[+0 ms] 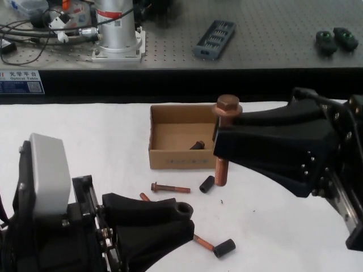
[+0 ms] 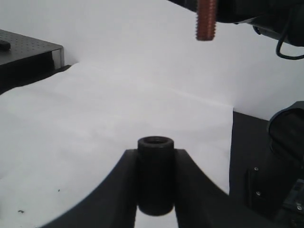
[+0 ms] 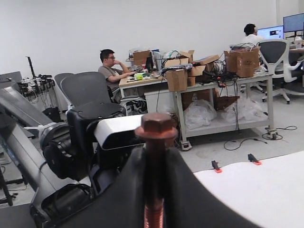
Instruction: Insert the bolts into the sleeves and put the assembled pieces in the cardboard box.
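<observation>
Above the bench, right of centre, the right gripper (image 1: 222, 141) reaches in from the right, its fingers clamped on the shank of a bolt (image 1: 228, 106). The bolt stands upright, head on top and threaded end pointing down. At the near left the left gripper (image 2: 155, 159) sits low, its fingers closed on a sleeve (image 2: 155, 178) with the open mouth facing up.

The step in hand looks to be the insertion. To do it well, bring the bolt's tip squarely over the bore, keep the shank plumb, and lower it slowly. Any tilt would likely catch the thread on the rim. The sleeve should be gripped firm and level.

The tip hangs high and beyond the sleeve, well apart from it. The cardboard box (image 1: 161, 161) stands farther back at centre, with one piece (image 1: 197, 145) inside.
</observation>
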Controlling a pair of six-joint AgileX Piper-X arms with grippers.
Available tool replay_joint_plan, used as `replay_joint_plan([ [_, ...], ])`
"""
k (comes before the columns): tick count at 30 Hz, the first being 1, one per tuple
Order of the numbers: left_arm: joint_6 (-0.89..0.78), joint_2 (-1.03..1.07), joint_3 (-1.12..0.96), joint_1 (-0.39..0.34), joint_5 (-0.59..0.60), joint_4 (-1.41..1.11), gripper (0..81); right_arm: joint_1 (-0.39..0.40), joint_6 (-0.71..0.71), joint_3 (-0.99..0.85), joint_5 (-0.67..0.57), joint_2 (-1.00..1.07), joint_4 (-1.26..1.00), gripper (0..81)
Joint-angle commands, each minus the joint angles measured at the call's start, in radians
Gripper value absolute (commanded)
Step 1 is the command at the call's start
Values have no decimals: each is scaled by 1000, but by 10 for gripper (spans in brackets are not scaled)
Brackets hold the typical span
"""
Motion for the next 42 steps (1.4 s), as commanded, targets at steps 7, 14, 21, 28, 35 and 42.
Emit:
replay_joint_plan([
  [7, 12, -12, -5, -4, 11, -80, 6, 34, -9, -5, 1, 52, -17, 35],
  [14, 10, -12, -5, -4, 20, -80, 6, 54, -9, -5, 6, 62, -22, 35],
  [21, 10, -12, -5, -4, 35, -80, 6, 54, -9, -5, 69, 82, -97, 35],
  [28, 10, -12, -5, -4, 37, -80, 6, 54, -9, -5, 64, 115, -118, 35],
  [35, 10, -12, -5, -4, 37, -96, 6, 54, -9, -5, 64, 114, -97, 35],
  [42, 10, -12, -5, -4, 37, -123, 6, 63, -9, -5, 61, 114, -61, 35],
])
